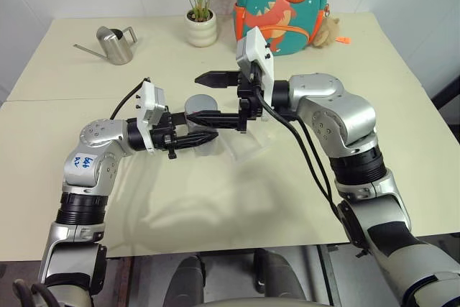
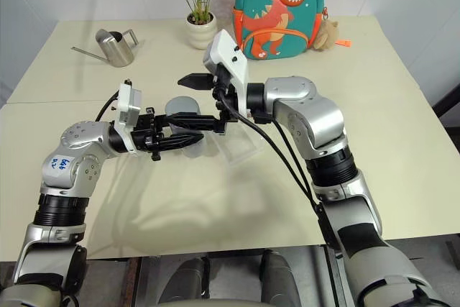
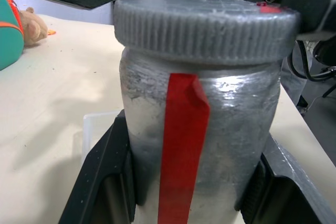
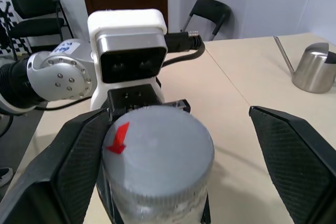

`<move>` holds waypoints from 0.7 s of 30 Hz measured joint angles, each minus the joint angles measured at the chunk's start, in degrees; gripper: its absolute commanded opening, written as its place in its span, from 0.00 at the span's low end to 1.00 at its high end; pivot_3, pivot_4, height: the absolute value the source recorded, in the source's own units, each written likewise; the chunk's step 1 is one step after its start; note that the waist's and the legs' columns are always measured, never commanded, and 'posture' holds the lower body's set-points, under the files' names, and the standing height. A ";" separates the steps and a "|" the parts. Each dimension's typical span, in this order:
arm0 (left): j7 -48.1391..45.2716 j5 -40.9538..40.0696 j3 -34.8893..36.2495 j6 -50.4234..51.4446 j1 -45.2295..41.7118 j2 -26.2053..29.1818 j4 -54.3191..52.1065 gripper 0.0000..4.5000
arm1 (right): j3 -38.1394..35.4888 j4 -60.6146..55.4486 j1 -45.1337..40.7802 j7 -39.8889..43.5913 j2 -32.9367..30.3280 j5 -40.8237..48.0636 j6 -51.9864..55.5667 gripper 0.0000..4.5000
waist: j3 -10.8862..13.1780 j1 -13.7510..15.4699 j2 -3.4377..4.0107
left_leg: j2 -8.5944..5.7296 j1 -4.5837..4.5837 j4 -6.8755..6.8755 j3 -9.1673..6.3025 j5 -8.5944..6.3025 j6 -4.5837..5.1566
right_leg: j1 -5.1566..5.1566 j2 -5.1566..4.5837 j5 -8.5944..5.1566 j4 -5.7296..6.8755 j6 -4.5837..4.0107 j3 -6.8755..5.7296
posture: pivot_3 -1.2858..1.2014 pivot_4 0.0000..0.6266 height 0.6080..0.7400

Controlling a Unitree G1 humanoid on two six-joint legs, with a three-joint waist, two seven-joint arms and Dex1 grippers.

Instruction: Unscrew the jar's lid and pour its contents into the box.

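You're working under bright, even room light — the cream matte tabletop (image 1: pixel 215 199) reads clearly, and both arms throw only soft, blurred-edged shadows onto it below and in front of them. You get a small glare patch on the silvery see-through cylinder jar (image 3: pixel 231 129) beside its red streak, and the polished steel watering can (image 1: pixel 115 44) catches pale highlights. The round grey ribbed screw lid (image 4: pixel 157 156) looks slightly soft up close — your head views stay sharp across the table.
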 measured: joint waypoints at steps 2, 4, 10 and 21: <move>0.02 0.00 0.29 0.00 0.00 -0.15 0.00 0.43 | -0.03 0.35 -0.08 0.03 0.23 0.01 -0.41 0.99 | 0.00 0.03 0.00 | 0.00 0.00 0.01 0.00 0.00 0.00 | 0.00 0.00 0.00 0.00 0.00 0.00 | 0.52 0.24 1.00; 0.05 -0.10 0.49 0.01 0.00 -0.56 -0.02 0.43 | -0.12 0.46 -0.19 0.19 0.23 0.07 -0.46 0.99 | 0.00 0.05 0.00 | 0.00 0.00 0.01 0.00 0.00 0.00 | 0.00 0.00 0.00 0.00 0.00 0.00 | 0.52 0.24 1.00; 0.05 -1.32 0.56 0.82 0.01 -1.54 -1.43 0.43 | -0.41 0.64 -0.19 2.45 -0.82 1.03 -0.68 0.99 | 0.00 0.06 0.00 | 0.00 0.00 0.01 0.00 0.00 0.00 | 0.00 0.00 0.00 0.01 0.00 0.01 | 0.52 0.24 1.00; -1.41 -3.11 1.98 1.80 0.65 -1.01 -3.01 0.43 | -5.37 6.40 0.44 8.15 -10.28 1.99 -3.07 0.99 | 0.00 0.14 0.00 | 0.00 0.00 0.00 0.01 0.00 0.00 | 0.01 0.00 0.00 -0.02 0.00 0.01 | 0.52 0.24 1.00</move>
